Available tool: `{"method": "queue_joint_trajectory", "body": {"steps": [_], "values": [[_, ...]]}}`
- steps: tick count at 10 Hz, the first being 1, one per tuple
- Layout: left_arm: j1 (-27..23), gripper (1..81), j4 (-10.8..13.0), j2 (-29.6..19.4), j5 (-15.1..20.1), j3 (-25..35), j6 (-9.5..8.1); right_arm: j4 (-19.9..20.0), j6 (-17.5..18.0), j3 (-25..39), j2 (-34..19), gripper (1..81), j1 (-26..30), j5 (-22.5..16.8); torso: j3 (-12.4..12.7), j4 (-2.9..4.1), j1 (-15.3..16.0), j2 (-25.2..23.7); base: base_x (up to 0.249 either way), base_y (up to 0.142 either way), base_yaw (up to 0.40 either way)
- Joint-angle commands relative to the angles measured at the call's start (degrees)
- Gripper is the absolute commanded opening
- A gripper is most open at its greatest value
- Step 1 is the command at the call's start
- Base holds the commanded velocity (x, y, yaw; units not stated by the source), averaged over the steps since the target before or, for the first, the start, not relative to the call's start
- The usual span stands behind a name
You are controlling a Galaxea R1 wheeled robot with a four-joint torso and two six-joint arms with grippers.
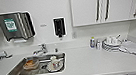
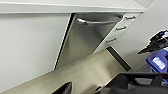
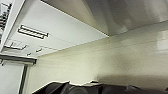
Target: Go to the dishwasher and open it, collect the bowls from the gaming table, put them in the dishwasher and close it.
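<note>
Frankly, neither gripper's fingers can be made out, so whether they are open or closed I cannot tell. In the left wrist view the dishwasher (image 2: 85, 40) sits under the countertop (image 2: 62, 6), door shut, its bar handle (image 2: 96, 22) near the top, white drawers (image 2: 120, 28) just beside it. From the head view, the sink (image 1: 15, 69) holds what looks like a brownish bowl (image 1: 31, 64) and white dishes (image 1: 54, 63).

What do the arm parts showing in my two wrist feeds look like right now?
In the left wrist view, a dark, nearly black angular gripper part sits along the frame's edge, with a smaller pointed dark piece beside it. In the right wrist view, the right gripper's hardware is a low, glossy black, rounded mass with a lumpy outline. No cables can be made out on either.
</note>
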Motion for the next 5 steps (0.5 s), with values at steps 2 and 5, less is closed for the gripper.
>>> {"method": "queue_joint_trajectory", "body": {"steps": [2, 5], "values": [[-4.48, 81.1, 0.31, -1.87, 0.67, -0.46, -0.68, 1.72, 0.23, 2.94, -3.55, 81.1, 6.18, -2.43, -5.76, 0.00, 4.48, -7.04, 0.000, 0.000, 0.000], [-4.39, 81.1, 0.31, -1.95, 0.58, -0.29, -0.68, 2.25, 0.40, 4.78, -4.86, 81.1, 7.16, -2.43, -10.27, 0.00, 7.74, -12.20, 0.000, 0.000, 0.000]]}}
